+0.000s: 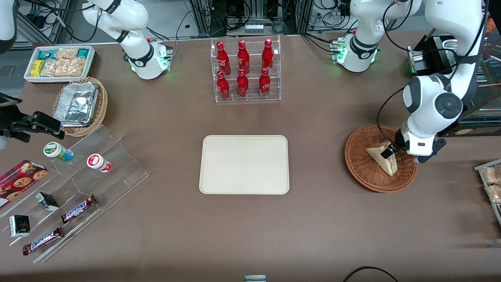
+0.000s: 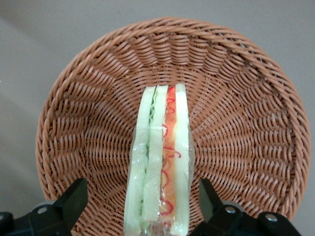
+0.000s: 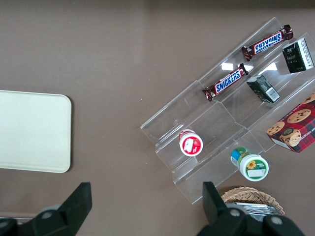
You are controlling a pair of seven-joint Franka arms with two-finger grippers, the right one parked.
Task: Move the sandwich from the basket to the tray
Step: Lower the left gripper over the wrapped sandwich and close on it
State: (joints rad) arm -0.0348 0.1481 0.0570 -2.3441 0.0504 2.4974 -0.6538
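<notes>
While the pincer [image 2: 140, 201] stands open astride the sandwich [image 2: 158, 162] in the basket [image 2: 236, 73], an off-centre close could squash or tip the wedge.

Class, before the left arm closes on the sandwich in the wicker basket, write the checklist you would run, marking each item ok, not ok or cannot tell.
1. Left arm's gripper open, one finger each side of the triangular white-bread sandwich: ok.
2. Sandwich lies inside the round reddish-brown wicker basket: ok.
3. Fingers low enough to grip: cannot tell.
4. Flat cream rectangular tray bare: ok.
5. Table between basket and tray holds no obstacle: ok.
</notes>
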